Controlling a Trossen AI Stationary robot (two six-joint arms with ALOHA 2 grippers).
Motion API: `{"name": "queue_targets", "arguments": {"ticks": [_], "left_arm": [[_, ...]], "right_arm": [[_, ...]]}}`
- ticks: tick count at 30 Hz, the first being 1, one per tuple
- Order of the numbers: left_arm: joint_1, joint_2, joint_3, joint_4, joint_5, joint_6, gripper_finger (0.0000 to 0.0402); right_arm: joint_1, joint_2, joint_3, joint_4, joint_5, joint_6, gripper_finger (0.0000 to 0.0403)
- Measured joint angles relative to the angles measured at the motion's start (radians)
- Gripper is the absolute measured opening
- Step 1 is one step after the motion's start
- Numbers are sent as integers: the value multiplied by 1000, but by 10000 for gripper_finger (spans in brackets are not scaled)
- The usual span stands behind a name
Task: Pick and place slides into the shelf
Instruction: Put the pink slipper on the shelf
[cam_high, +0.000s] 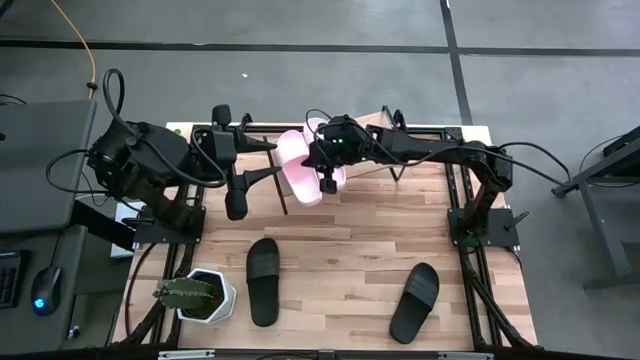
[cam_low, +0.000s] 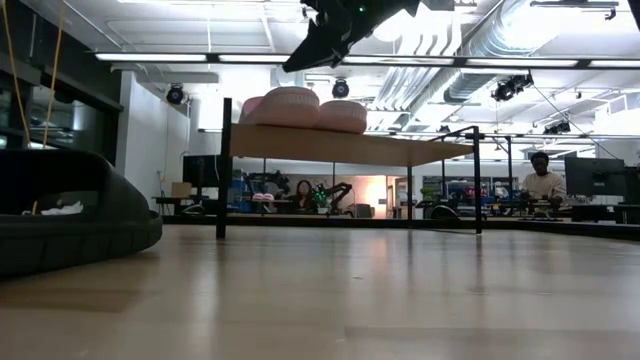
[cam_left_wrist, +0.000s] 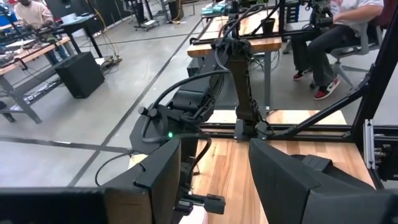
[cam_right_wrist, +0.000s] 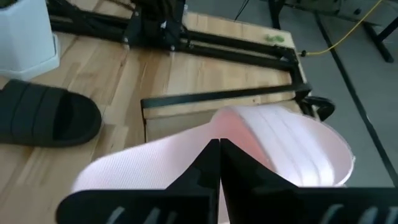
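Two pale pink slides (cam_high: 298, 168) (cam_high: 318, 126) lie side by side, soles down, on the shelf (cam_low: 350, 148), a light-wood panel on black frame ends at the table's far middle. My right gripper (cam_high: 328, 183) hovers shut just above the nearer pink slide (cam_right_wrist: 292, 149); in the low view a gap shows between my right gripper (cam_low: 292, 66) and the pink slides (cam_low: 290, 105). Two black slides (cam_high: 263, 281) (cam_high: 415, 302) rest flat on the tabletop near its front edge. My left gripper (cam_left_wrist: 214, 180) is held high at the table's left, open, with nothing between its fingers.
A white pot with a cactus (cam_high: 197, 295) stands at the near left corner, next to one black slide. Bare tabletop (cam_high: 340, 250) lies between the shelf and the black slides. People sit at benches in the room beyond the table.
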Motion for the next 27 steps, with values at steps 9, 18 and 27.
{"name": "queue_targets", "arguments": {"ticks": [9,18,27], "left_arm": [[0,0,0,1,0,-6,177],[0,0,0,1,0,-5,177],[0,0,0,0,0,-3,177]], "right_arm": [[-14,27,-1,-2,3,-19,0],[-45,26,0,12,-40,-4,0],[-51,70,0,41,-71,-2,0]]}}
